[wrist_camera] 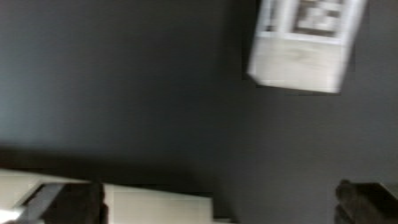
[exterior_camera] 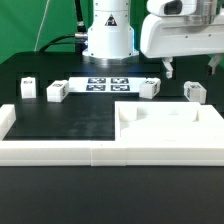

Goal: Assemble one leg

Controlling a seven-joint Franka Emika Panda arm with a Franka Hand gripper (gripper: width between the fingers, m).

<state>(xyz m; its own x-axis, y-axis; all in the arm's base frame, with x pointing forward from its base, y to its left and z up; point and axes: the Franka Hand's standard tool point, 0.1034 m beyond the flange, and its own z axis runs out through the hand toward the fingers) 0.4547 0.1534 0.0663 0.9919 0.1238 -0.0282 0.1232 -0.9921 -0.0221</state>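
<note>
The gripper [exterior_camera: 188, 66] hangs over the far side of the black table [exterior_camera: 70, 125], toward the exterior view's right. Its fingers are spread wide and hold nothing. Four pegs lie in a far row: a leg [exterior_camera: 150, 86] just right of the marker board [exterior_camera: 108, 83], another leg [exterior_camera: 194, 90] further right, and two more on the left — a third leg [exterior_camera: 56, 92] and a fourth leg [exterior_camera: 27, 87]. The wrist view shows one tagged leg [wrist_camera: 302, 45], well apart from the fingertips [wrist_camera: 63, 200].
</note>
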